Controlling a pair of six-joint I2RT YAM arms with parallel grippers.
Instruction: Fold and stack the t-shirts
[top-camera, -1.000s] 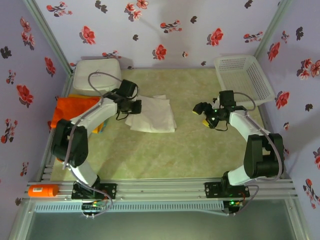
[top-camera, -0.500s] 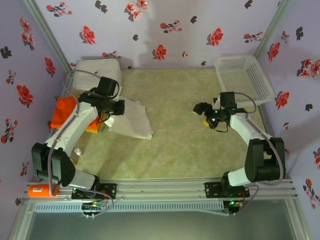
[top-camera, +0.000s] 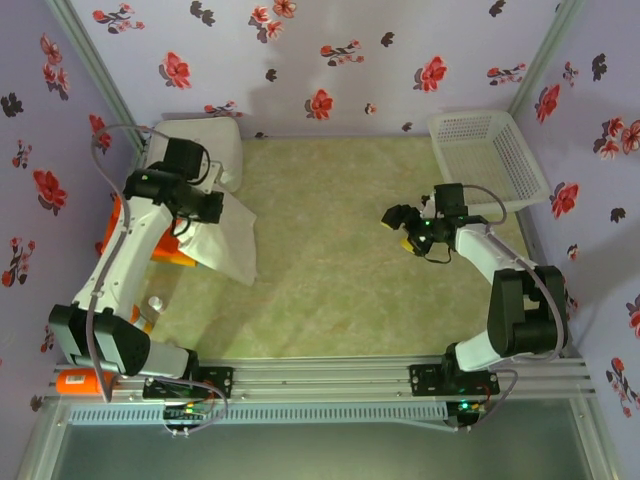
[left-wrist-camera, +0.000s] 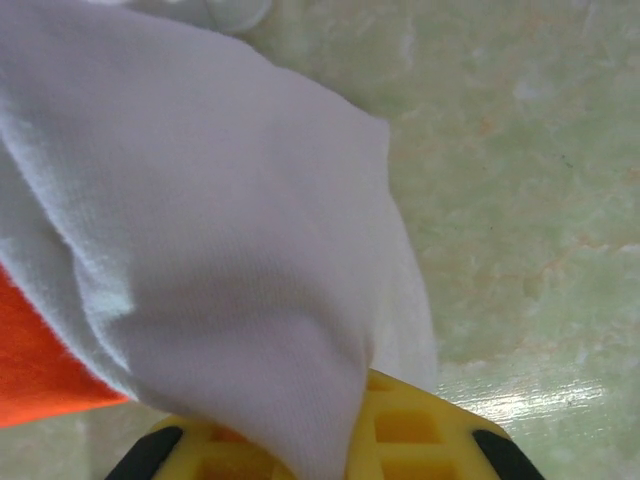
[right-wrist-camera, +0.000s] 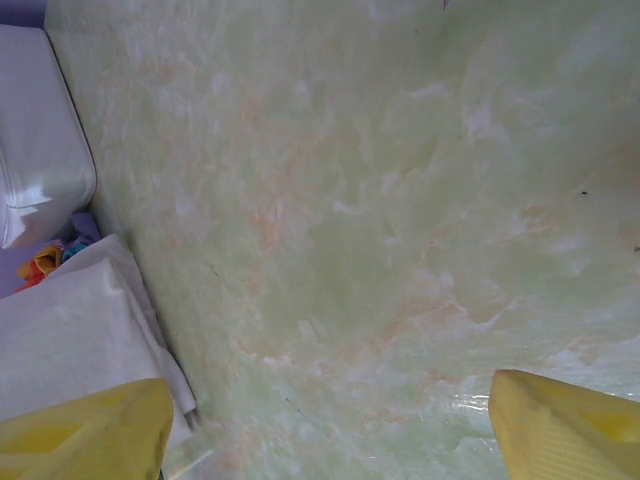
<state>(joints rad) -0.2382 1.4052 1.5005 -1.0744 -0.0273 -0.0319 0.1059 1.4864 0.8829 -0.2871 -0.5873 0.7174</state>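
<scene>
Left hand (top-camera: 208, 207), clenched on the off-white t-shirt (top-camera: 228, 245), holds it draped at the left edge of the worktop (top-camera: 330, 290), partly over the orange t-shirt (left-wrist-camera: 40, 365). Right hand (top-camera: 400, 227), released and empty, hovers above the worktop near the white mesh basket (top-camera: 490, 155).
</scene>
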